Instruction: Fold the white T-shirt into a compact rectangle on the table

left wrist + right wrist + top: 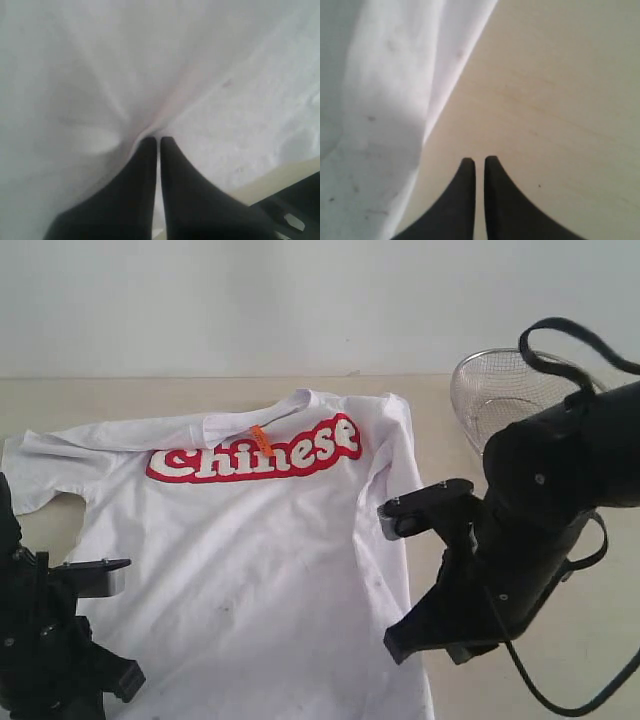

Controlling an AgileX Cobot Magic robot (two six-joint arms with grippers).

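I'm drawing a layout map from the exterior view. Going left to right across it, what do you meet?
In order: left arm → white T-shirt → right arm. The wire-mesh basket overlaps the right arm's span, so it is left out.

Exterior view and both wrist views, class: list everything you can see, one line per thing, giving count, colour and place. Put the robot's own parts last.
white T-shirt: one, white, spread flat mid-table
lettering: one word, red-outlined white, across the chest
neck tag: one, orange, at the collar
wire-mesh basket: one, silver, far right, apart from the shirt
table: one, pale beige, under everything
wall: one, off-white, behind the table
left arm: one, black, near left
right arm: one, black, right
left hand: one, black, shut, shirt fabric puckered at its tips
right hand: one, black, shut, over bare table beside the shirt's edge
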